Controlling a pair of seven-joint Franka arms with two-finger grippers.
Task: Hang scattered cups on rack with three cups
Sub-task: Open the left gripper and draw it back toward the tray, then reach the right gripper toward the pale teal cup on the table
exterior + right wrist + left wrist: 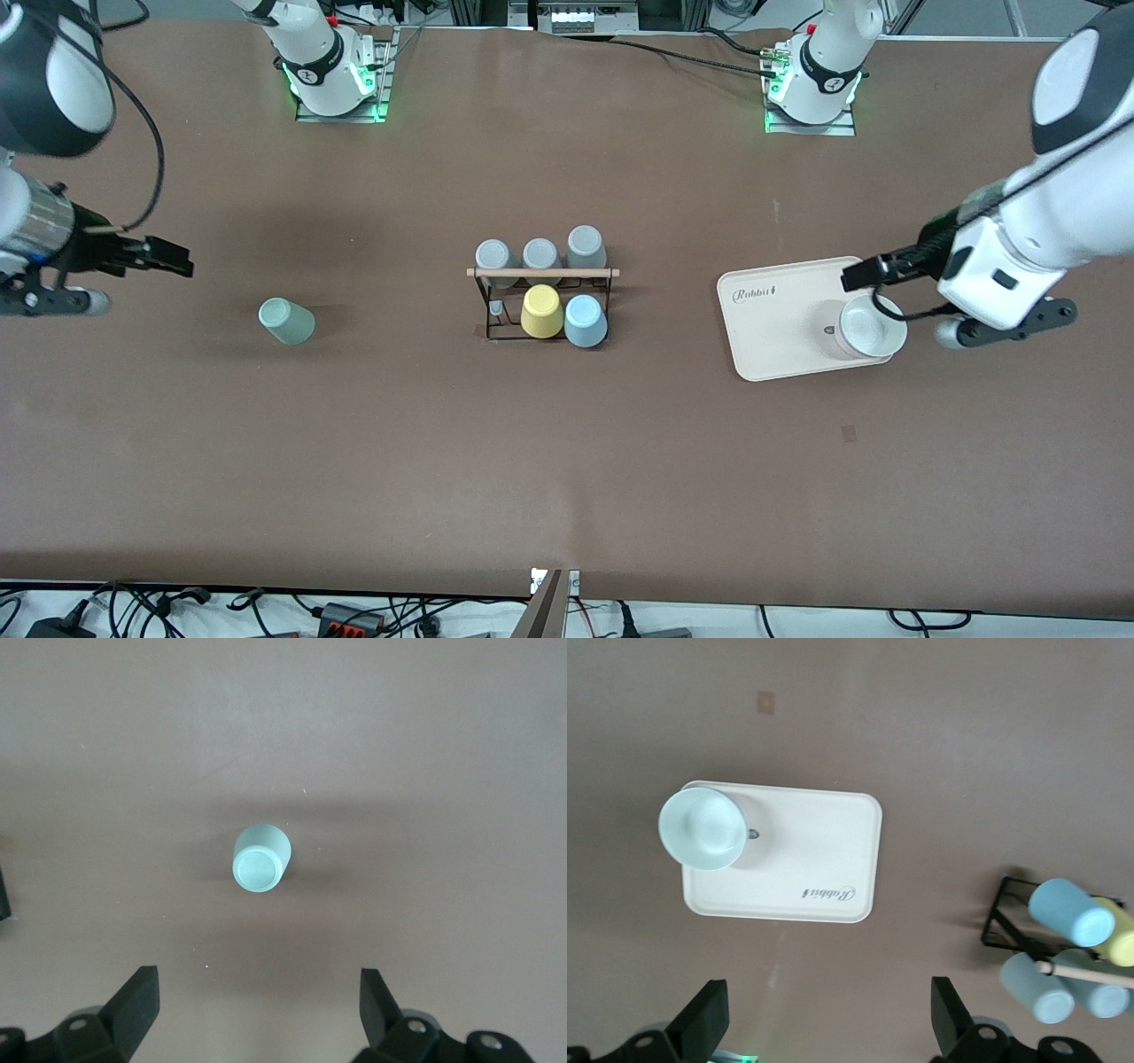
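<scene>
The black wire rack [485, 306] with a wooden rod [542, 273] stands mid-table. Three grey cups [540, 254] hang on its side farther from the front camera. A yellow cup [541, 312] and the light blue cup [586, 321] hang on the nearer side. The rack also shows in the left wrist view [1001, 921]. The mint green cup [286, 321] sits alone on the table toward the right arm's end, and shows in the right wrist view [260, 858]. My right gripper [164, 257] [257, 983] is open and empty, above the table beside that cup. My left gripper [873, 279] [828, 992] is open and empty, over the tray's edge.
A cream rectangular tray [780, 310] [824, 850] lies toward the left arm's end. A pale cup [873, 326] [702, 827] stands open side up on it. Bare brown table lies between the mint cup and the rack.
</scene>
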